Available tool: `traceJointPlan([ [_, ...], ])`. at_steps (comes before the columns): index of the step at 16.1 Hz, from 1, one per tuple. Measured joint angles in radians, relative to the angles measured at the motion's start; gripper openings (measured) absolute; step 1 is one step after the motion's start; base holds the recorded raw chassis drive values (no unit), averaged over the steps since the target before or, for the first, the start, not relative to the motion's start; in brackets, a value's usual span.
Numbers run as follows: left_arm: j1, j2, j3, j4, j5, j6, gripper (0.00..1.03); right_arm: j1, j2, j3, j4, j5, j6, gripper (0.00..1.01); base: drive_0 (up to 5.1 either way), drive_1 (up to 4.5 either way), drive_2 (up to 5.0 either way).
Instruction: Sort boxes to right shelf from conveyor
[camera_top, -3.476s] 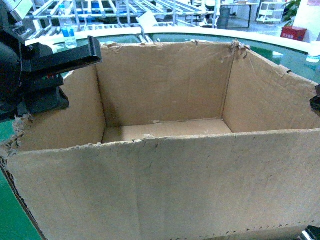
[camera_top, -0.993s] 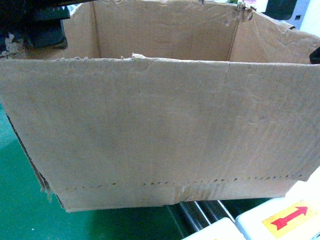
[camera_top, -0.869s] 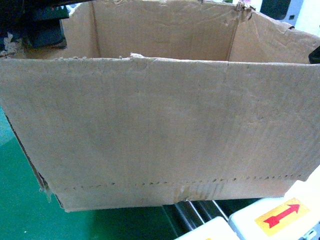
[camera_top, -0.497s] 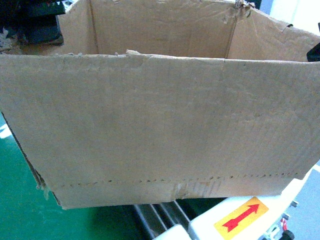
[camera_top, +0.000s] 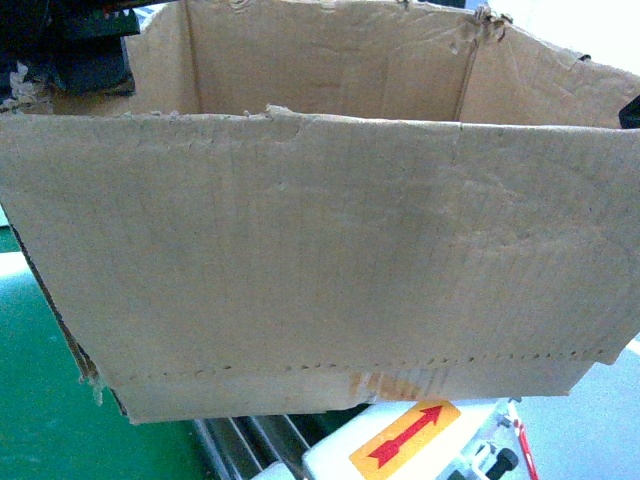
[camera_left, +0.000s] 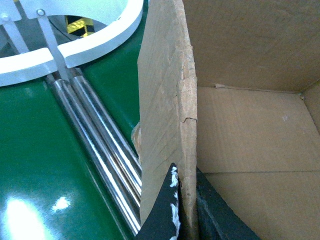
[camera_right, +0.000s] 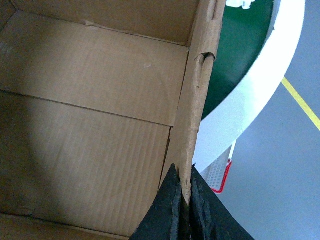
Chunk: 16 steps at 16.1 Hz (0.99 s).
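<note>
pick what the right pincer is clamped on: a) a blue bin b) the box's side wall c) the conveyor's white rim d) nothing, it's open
b: in the right wrist view the right pincer pinches the top edge of the cardboard box wall between its fingers.

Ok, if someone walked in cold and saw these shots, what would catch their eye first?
The big brown cardboard box fills nearly the whole head view, its torn top open and empty inside. Each wrist view shows a black hand pinching a side wall: the left hand and the right hand. Below the box, a red arrow sticker stands out beside the green conveyor belt.
</note>
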Motion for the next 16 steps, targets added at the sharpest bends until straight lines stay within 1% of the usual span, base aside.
traceJointPlan([
  [16, -0.001, -0.004, 0.000, 0.000, -0.001, 0.003, 0.02, 0.000, -0.003, 0.000, -0.002, -0.001, 0.000, 0.02, -1.8, -1.83, -1.8],
])
